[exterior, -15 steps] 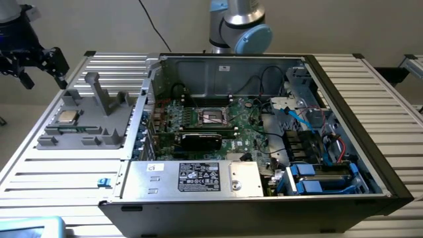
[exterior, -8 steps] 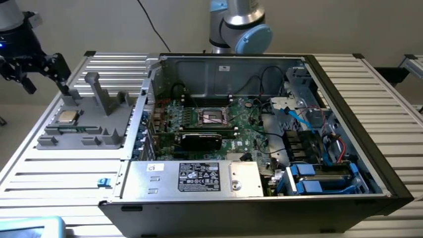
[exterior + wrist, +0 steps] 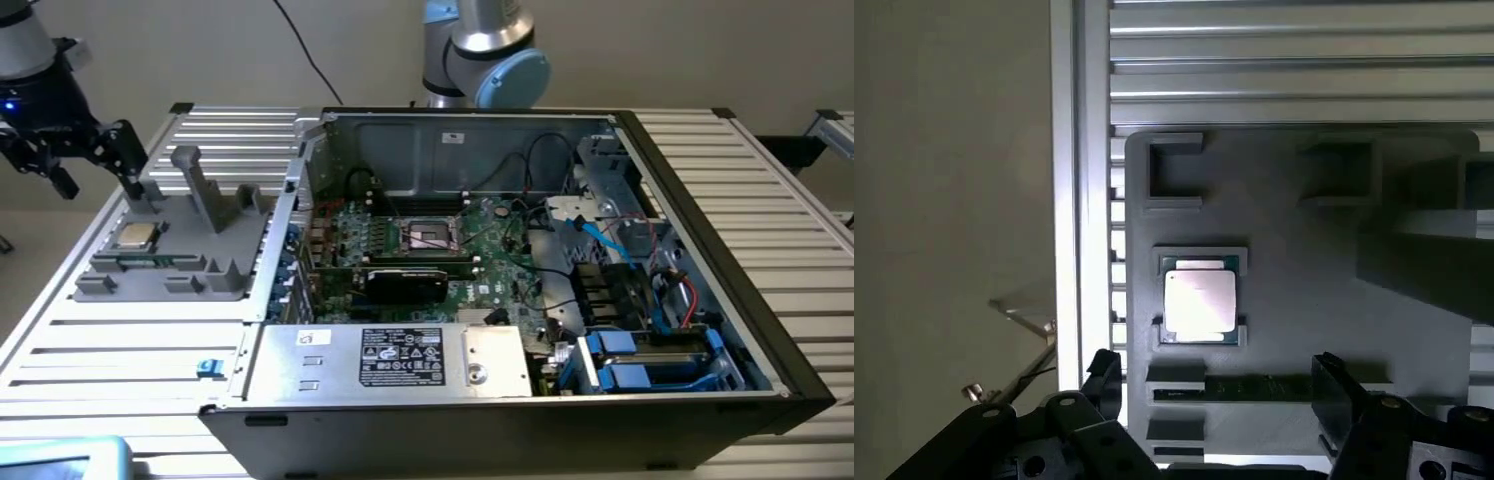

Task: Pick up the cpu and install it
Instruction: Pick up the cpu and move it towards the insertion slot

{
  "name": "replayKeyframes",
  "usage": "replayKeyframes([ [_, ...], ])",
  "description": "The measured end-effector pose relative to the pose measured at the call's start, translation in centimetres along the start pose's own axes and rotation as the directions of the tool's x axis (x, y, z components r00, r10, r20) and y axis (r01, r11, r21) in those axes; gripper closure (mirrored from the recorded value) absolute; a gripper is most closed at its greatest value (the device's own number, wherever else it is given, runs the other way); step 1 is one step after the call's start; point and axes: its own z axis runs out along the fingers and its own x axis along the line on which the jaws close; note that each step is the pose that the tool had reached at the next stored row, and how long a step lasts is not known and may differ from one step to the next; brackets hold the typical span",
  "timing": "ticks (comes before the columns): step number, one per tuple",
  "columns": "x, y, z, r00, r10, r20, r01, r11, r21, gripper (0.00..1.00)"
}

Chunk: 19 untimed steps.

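The cpu (image 3: 138, 236) is a small silver square lying flat in a recess of the grey holder tray (image 3: 187, 275) at the exterior view's left, beside the computer case. In the wrist view the cpu (image 3: 1199, 300) sits framed by the grey holder (image 3: 1304, 320). My black gripper (image 3: 96, 178) hovers above and behind the holder, apart from the chip. Its fingers (image 3: 1332, 392) are spread wide in the wrist view, so my gripper (image 3: 1219, 395) is open with nothing between them. The dark square socket (image 3: 431, 236) sits on the green motherboard inside the case.
The open computer case (image 3: 747, 300) fills the middle of the slatted aluminium table (image 3: 120, 345). A silver power supply box with a white label (image 3: 387, 358) sits at its front. Grey upright posts (image 3: 200, 190) rise from the holder. A black card (image 3: 407, 282) lies just before the socket.
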Motion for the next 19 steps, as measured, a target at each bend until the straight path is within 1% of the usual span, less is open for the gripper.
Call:
replayKeyframes([
  [19,0.0,-0.05,3.46,1.0000,0.000,0.0001,0.000,1.0000,0.0000,0.15],
])
